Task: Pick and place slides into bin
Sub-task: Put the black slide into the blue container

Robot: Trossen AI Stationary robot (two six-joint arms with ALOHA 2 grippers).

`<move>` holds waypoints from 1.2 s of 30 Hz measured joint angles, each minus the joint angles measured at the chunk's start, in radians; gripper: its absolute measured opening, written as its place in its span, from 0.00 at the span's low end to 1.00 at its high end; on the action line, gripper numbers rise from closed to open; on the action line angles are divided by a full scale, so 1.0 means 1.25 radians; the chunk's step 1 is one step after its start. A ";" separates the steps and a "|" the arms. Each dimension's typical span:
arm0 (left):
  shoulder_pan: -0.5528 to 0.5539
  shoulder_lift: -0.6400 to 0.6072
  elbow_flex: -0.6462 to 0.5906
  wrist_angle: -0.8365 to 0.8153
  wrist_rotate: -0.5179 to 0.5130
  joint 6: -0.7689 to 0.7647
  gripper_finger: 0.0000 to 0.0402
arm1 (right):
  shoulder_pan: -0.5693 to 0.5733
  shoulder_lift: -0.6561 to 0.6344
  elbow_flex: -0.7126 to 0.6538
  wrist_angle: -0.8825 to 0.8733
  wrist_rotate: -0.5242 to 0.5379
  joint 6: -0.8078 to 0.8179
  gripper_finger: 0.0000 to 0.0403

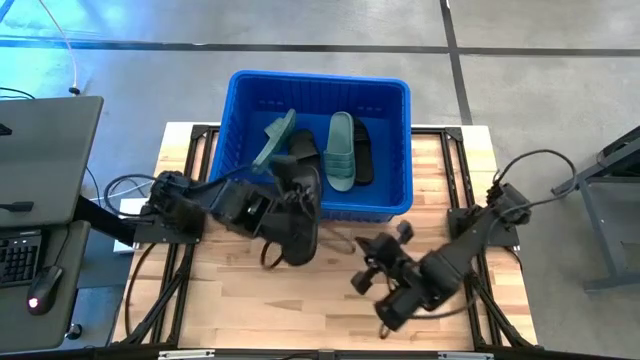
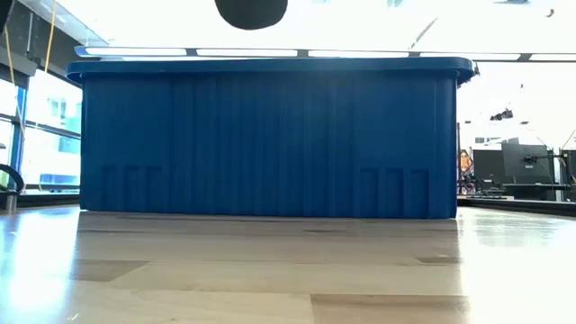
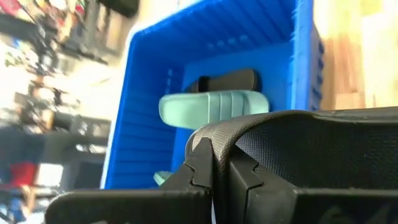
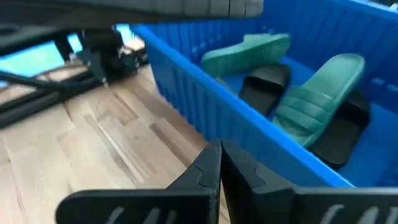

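High view: left gripper (image 1: pixel 283 205) pinches a black ribbed rubber slide (image 1: pixel 298 225) hanging outside the bright blue plastic bin (image 1: pixel 320 82); it could snag on the near rim, judging by that overhang.

The left pincer (image 3: pixel 214 177) had its two dark fingers pressed together on the ribbed strap of a black slide (image 3: pixel 311 149), which filled the foreground just outside the blue bin (image 3: pixel 143 124). Inside the bin, a sage green slide (image 3: pixel 214 109) lay on the floor with a second black slide (image 3: pixel 227 81) just beyond it, toward the far wall, and a bit of another green slide (image 3: pixel 163 178) showed near the pincer's fingers. Beside the bin's outer wall ran a strip of pale wooden worktop (image 3: pixel 354 56).
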 joint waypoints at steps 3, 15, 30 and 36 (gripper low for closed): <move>0.066 0.000 0.000 0.000 0.066 0.001 0.00 | 0.024 -0.002 0.000 -0.059 0.036 0.075 0.00; 0.313 0.016 0.002 -0.001 0.278 0.078 0.00 | 0.030 -0.001 0.000 -0.082 0.037 0.094 0.00; 0.485 0.195 -0.195 0.022 0.297 0.110 0.03 | 0.030 0.000 -0.001 -0.080 0.028 0.101 0.00; 0.495 0.222 -0.236 0.036 0.292 0.200 0.16 | 0.030 0.001 -0.001 -0.080 0.027 0.100 0.00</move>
